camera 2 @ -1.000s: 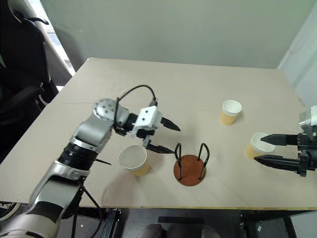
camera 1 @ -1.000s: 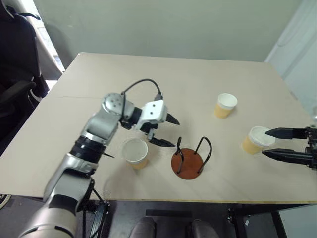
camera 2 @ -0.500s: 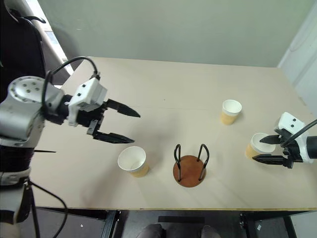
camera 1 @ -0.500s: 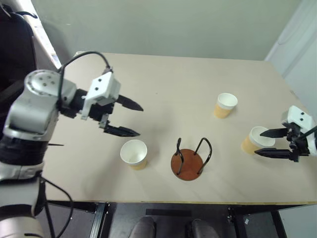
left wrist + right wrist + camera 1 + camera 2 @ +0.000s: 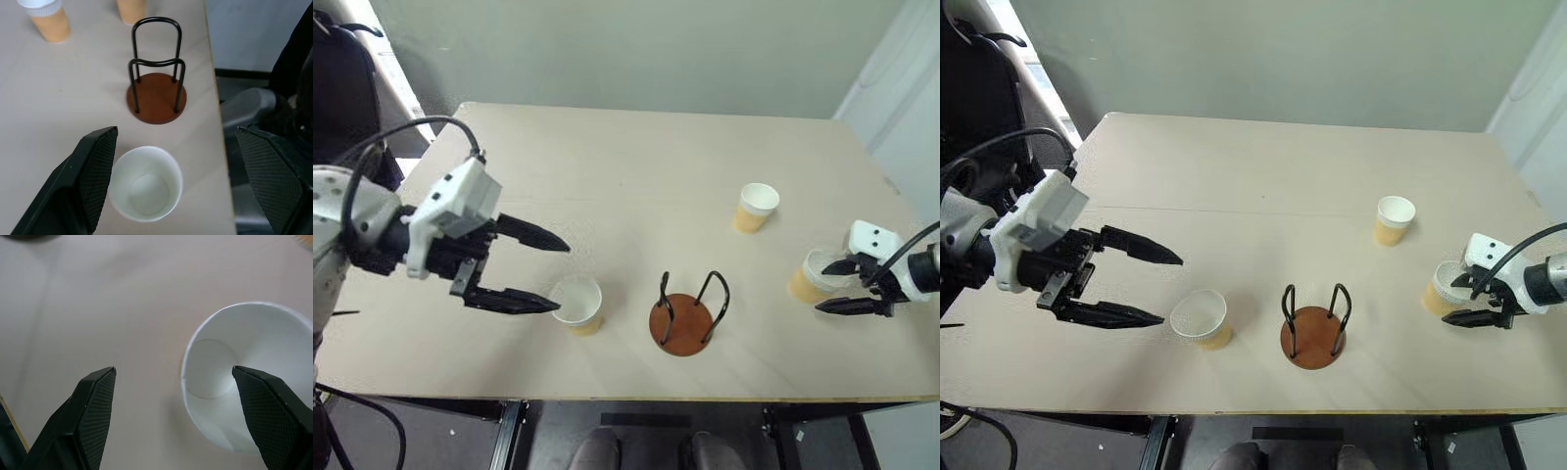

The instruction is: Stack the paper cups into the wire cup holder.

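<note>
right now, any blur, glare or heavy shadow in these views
Left eye view: even soft light, faint shadow beside the wire cup holder. Left wrist view: holder sharp, near left gripper fingers soft. Right wrist view: paper cup slightly out of focus, its white inside bright, no hard glare.

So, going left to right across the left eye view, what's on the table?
Left gripper → paper cup beside it → wire cup holder → far paper cup → paper cup at the right gripper → right gripper.

The wire cup holder (image 5: 683, 315) stands on the table (image 5: 636, 176) near the front edge. One paper cup (image 5: 578, 304) is left of it, another (image 5: 757, 208) behind and right, a third (image 5: 811, 275) far right.
</note>
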Tool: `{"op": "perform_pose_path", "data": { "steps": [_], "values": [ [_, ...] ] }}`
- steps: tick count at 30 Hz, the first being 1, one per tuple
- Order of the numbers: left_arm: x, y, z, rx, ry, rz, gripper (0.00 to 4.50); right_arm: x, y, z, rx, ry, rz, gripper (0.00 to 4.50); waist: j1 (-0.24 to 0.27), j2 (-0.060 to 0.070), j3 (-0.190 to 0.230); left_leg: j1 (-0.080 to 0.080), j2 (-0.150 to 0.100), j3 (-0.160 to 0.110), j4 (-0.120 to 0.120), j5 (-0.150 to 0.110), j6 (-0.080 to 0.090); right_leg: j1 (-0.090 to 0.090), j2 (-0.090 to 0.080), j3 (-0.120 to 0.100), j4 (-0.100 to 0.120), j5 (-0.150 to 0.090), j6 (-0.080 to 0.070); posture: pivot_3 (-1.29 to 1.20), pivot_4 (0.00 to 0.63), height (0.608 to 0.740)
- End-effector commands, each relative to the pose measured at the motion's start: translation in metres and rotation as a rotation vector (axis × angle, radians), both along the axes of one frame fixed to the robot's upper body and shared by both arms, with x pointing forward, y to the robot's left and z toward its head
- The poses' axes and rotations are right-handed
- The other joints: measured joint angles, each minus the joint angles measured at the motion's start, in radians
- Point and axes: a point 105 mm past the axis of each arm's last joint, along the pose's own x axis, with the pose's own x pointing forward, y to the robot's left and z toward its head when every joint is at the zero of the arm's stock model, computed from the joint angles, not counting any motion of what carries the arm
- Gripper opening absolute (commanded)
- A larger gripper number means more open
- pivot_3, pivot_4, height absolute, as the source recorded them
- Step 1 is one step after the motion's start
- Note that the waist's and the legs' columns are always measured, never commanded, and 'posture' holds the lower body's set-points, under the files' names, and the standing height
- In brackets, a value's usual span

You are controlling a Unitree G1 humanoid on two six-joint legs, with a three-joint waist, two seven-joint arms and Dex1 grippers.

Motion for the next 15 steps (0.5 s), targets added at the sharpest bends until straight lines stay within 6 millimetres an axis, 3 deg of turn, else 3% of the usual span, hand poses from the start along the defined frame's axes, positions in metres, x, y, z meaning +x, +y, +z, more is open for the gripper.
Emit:
{"op": "perform_pose_path", "data": {
  "steps": [1, 3, 6, 12, 15],
  "values": [
    [-0.007, -0.003, 0.011, -0.067, -0.066, 0.022, 4.13, 0.005, 0.000, 0.004, -0.047, -0.029, 0.028, 3.86, -0.002, 0.000, 0.000, 0.000, 0.000, 0.000, 0.000, 0.000, 0.000, 0.000, 0.000, 0.000, 0.000, 0.000, 0.000, 0.00, 0.150, 0.740],
    [-0.008, -0.004, 0.011, -0.116, -0.077, 0.038, 4.13, 0.007, 0.005, 0.004, -0.036, -0.030, 0.042, 3.86, -0.002, 0.000, 0.000, 0.000, 0.000, 0.000, 0.000, 0.000, 0.000, 0.000, 0.000, 0.000, 0.001, 0.000, 0.000, 0.00, 0.150, 0.740],
    [-0.010, -0.003, 0.010, -0.152, -0.089, 0.058, 4.18, 0.012, 0.007, 0.003, -0.061, -0.045, 0.060, 3.25, -0.003, 0.000, 0.000, 0.000, 0.000, 0.001, 0.000, 0.000, 0.000, 0.000, 0.000, 0.000, 0.001, 0.000, 0.000, 0.00, 0.150, 0.740],
    [-0.007, -0.001, 0.009, -0.162, -0.092, 0.085, 4.18, 0.018, 0.012, 0.008, -0.083, -0.066, 0.091, 1.13, -0.001, 0.000, 0.000, 0.000, 0.000, 0.001, 0.000, 0.000, -0.001, 0.000, 0.000, 0.000, 0.001, 0.000, -0.001, 0.00, 0.150, 0.740],
    [-0.006, -0.001, 0.009, -0.170, -0.094, 0.088, 4.18, 0.011, 0.012, 0.014, -0.120, -0.052, 0.134, 0.03, -0.001, 0.000, 0.000, 0.000, 0.000, 0.001, 0.000, 0.000, -0.001, 0.000, 0.000, 0.000, 0.001, 0.000, -0.001, 0.00, 0.150, 0.740]
  ]
}}
